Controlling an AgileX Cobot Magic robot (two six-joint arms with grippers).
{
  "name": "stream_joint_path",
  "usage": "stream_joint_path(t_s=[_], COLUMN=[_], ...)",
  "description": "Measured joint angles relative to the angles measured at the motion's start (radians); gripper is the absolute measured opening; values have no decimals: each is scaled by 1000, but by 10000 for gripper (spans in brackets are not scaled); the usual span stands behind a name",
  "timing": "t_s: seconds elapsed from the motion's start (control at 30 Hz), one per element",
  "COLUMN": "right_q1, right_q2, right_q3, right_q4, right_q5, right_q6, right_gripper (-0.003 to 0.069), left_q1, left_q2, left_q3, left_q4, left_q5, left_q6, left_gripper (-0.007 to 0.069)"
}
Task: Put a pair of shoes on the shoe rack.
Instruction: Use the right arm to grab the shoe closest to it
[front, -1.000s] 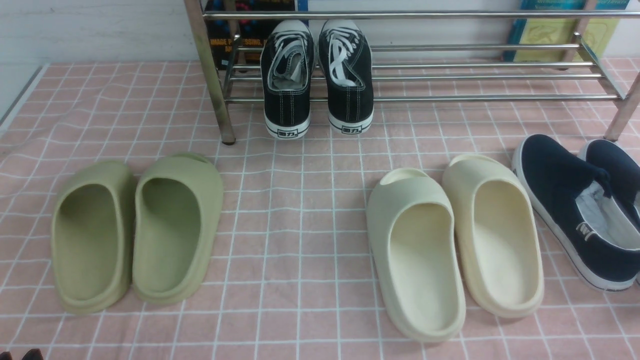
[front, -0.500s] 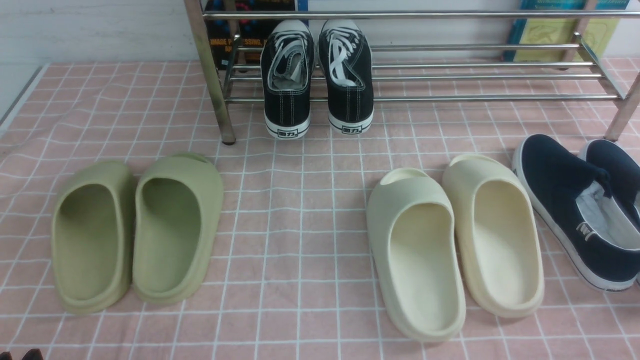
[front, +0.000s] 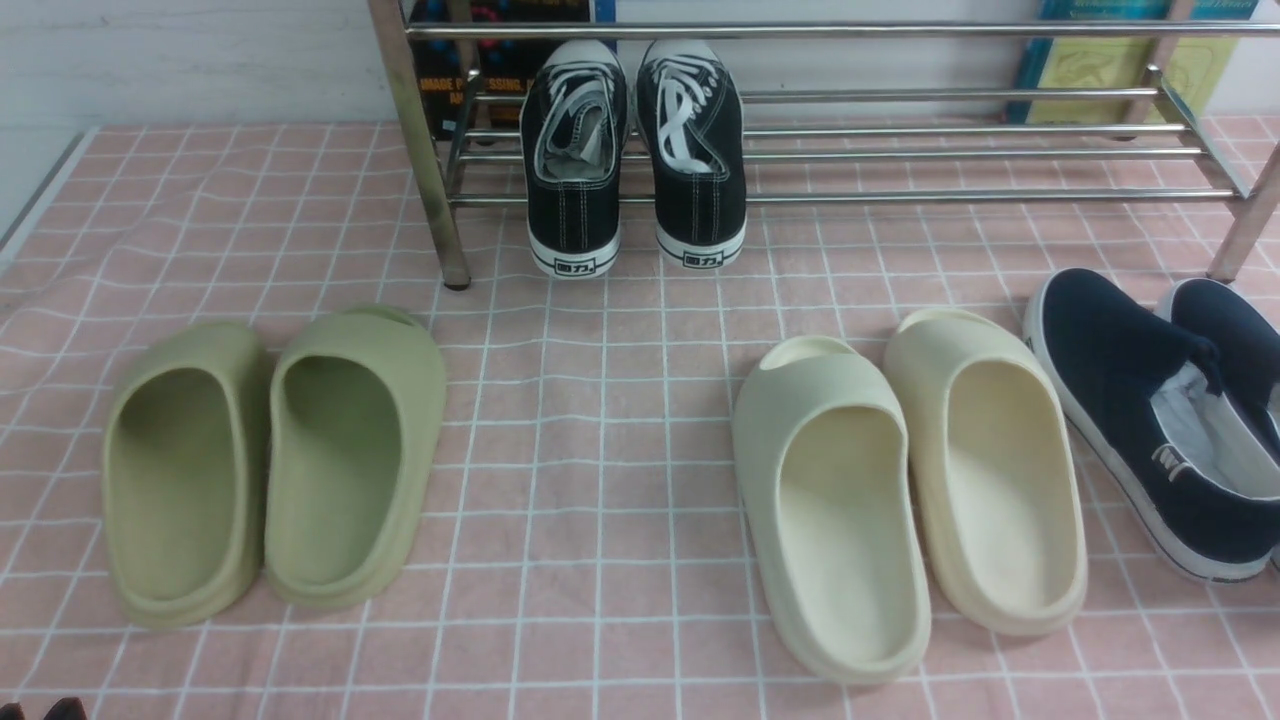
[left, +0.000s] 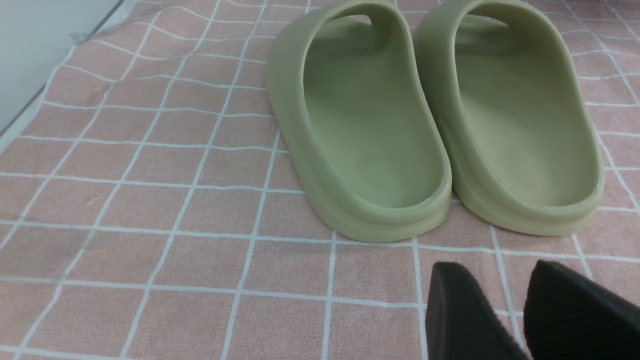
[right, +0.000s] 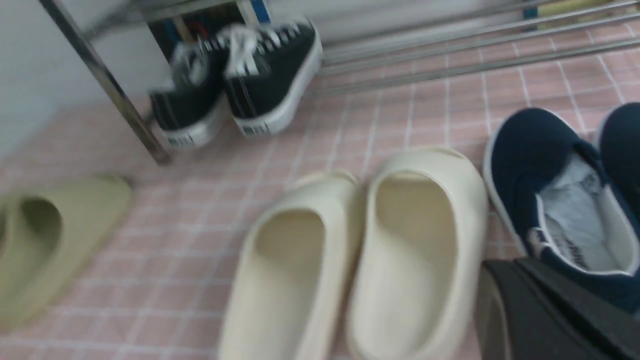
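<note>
Shoes (front: 1130, 400), the navy pair, stand just before the right end of the shoe rack (front: 1000, 195). Left gripper (left: 500, 272) is slightly open and empty; right gripper (right: 540, 310), I cannot tell.

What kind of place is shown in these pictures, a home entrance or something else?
Probably a staged shoe-storage corner rather than a real hallway: a metal shoe rack holding black lace-up sneakers stands on a pink checked cloth, with books behind it against a white wall.
</note>
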Motion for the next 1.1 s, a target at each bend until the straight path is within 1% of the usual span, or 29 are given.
stream_joint_path(t_s=[0.03, 0.07, 0.13, 0.17, 0.2, 0.23, 0.27, 0.37, 0.43, 0.47, 0.53, 0.6, 0.63, 0.67, 0.7, 0.73, 0.77, 0.8, 0.87, 0.9, 0.93, 1.0, 1.07, 1.1], right_q1=[0, 0, 0, 0, 0, 0, 0, 0, 0, 0, 8, 29, 45, 48, 72, 78, 101, 113, 121, 122, 122, 122, 122, 122], right_q2=[55, 137, 269, 331, 343, 446, 488, 597, 710, 718, 831, 898, 927, 941, 988, 995, 1047, 1091, 1145, 1151, 1201, 1248, 1287, 1314], right_q3=[-52, -141, -244, -295, -305, -380, -408, -459, -480, -480, -487, -501, -511, -516, -539, -543, -572, -595, -618, -620, -629, -634, -634, -634], right_q4=[-47, -109, -187, -211, -214, -228, -228, -228, -231, -231, -240, -263, -277, -284, -313, -317, -356, -389, -441, -441, -481, -502, -505, -506], right_q5=[54, 148, 267, 326, 348, 418, 445, 459, 436, 433, 416, 412, 408, 407, 396, 392, 374, 357, 336, 334, 319, 311, 304, 296], right_q6=[0, 0, 0, 1, 2, 6, 8, 8, 8, 8, -1, -3, -3, -3, 2, 6, 28, 48, 81, 85, 122, 148, 158, 161], right_gripper=[-19, -19, -19, -19, -19, -19, -19, -18, -15, -15, 6, 43, 74, 82, 142, 162, 246, 309, 393, 400, 456, 481, 478, 459], left_q1=[0, 0, 0, 0, 0, 0, 0, 0, 0, 0, 0, 0, 0, 0, 0, 0, 0, 0, 0, 0, 0, 0, 0, 0], left_q2=[0, 0, 0, 0, 0, 0, 0, 0, 0, 0, 0, 0, 0, 0, 0, 0, 0, 0, 0, 0, 0, 0, 0, 0], left_q3=[0, 0, 0, 0, 0, 0, 0, 0, 0, 0, 0, 0, 0, 0, 0, 0, 0, 0, 0, 0, 0, 0, 0, 0], left_q4=[0, 0, 0, 0, 0, 0, 0, 0, 0, 0, 0, 0, 0, 0, 0, 0, 0, 0, 0, 0, 0, 0, 0, 0], left_q5=[0, 0, 0, 0, 0, 0, 0, 0, 0, 0, 0, 0, 0, 0, 0, 0, 0, 0, 0, 0, 0, 0, 0, 0], left_q6=[0, 0, 0, 0, 0, 0, 0, 0, 0, 0, 0, 0, 0, 0, 0, 0, 0, 0, 0, 0, 0, 0, 0, 0], left_gripper=[240, 240, 240, 240, 240, 240, 240, 240, 240, 240, 240, 240, 240, 240, 240, 240, 240, 240, 240, 240, 240, 240, 240, 240])
